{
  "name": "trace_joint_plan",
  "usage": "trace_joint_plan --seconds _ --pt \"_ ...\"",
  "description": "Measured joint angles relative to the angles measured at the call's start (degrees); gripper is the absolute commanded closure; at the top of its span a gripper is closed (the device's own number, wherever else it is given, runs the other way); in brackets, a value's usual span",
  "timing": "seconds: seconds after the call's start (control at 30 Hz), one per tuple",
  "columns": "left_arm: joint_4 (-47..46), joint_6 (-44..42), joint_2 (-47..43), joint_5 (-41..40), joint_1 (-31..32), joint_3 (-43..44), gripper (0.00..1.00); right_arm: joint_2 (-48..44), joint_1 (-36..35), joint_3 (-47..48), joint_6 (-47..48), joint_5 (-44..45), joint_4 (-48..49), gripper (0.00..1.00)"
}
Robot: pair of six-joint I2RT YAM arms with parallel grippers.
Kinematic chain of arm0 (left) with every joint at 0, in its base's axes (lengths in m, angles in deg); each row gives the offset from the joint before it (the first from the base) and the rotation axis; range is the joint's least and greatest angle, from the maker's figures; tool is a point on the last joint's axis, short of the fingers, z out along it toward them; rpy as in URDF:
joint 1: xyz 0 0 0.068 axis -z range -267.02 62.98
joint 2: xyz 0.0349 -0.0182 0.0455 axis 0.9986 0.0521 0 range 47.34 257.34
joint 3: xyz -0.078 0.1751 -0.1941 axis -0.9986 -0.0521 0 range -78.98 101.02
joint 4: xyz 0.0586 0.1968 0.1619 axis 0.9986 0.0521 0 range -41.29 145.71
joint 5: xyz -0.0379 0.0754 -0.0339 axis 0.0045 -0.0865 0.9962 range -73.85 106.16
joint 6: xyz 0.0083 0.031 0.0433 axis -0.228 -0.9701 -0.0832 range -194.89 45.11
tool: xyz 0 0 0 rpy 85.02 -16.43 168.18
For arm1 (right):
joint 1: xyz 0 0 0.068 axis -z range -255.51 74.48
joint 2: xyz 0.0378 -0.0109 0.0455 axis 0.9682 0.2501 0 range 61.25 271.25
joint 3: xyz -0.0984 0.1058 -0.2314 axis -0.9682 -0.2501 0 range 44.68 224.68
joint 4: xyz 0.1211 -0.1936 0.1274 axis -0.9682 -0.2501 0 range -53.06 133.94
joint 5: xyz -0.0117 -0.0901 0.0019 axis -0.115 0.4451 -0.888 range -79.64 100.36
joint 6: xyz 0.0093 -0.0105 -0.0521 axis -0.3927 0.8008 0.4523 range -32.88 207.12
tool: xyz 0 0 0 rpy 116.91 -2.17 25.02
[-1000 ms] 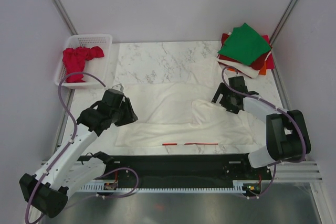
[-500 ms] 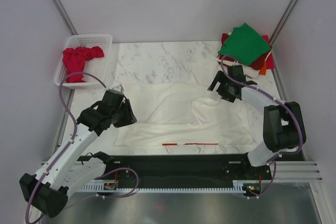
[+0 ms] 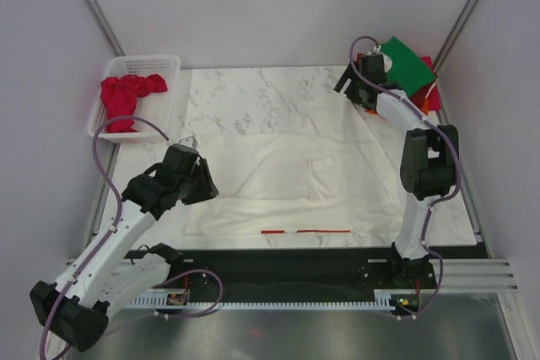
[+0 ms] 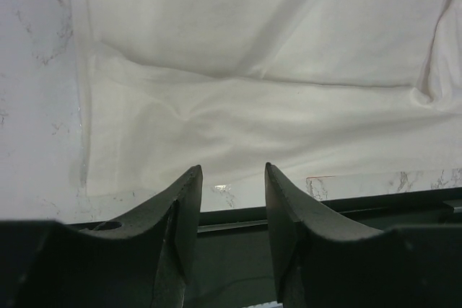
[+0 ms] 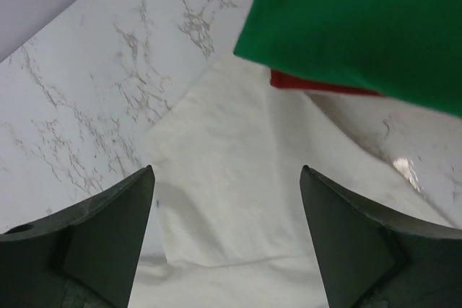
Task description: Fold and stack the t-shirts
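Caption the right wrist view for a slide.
Open right gripper hovers over the cream-white cloth t-shirt on the marble table, beside a folded green t-shirt atop a dark-red t-shirt.

A robot lab cell: bare white walls (image 3: 278, 6), metal frame posts (image 3: 96, 13), marble-patterned table (image 3: 245, 94).

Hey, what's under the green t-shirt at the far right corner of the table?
The edge of a dark-red t-shirt shows beneath the green t-shirt; whatever lies deeper in that pile is covered.
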Motion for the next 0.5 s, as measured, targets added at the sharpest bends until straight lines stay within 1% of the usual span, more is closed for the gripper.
trace_joint_plan --seconds 0.07,0.1,0.27,0.4,0.5 --pt "0.0 0.0 -0.1 0.0 0.1 0.0 0.53 3.8 -0.2 5.3 1.2 0.4 -0.3 0.21" --pt "0.0 0.0 -0.1 0.0 0.1 0.0 0.53 5.6 -0.3 7.3 1.9 0.5 -0.6 0.22" --pt "0.0 0.0 -0.7 0.0 0.1 0.0 0.53 15.1 -2.7 17.5 5.3 3.7 -4.9 0.23" --pt "0.0 0.0 -0.8 0.0 0.1 0.0 0.53 20.0 -5.9 22.8 7.9 7.0 -8.1 0.23" --pt "0.0 0.0 -0.8 0.0 0.1 0.0 0.53 24.3 -8.0 29.4 9.9 9.6 -9.9 0.23"
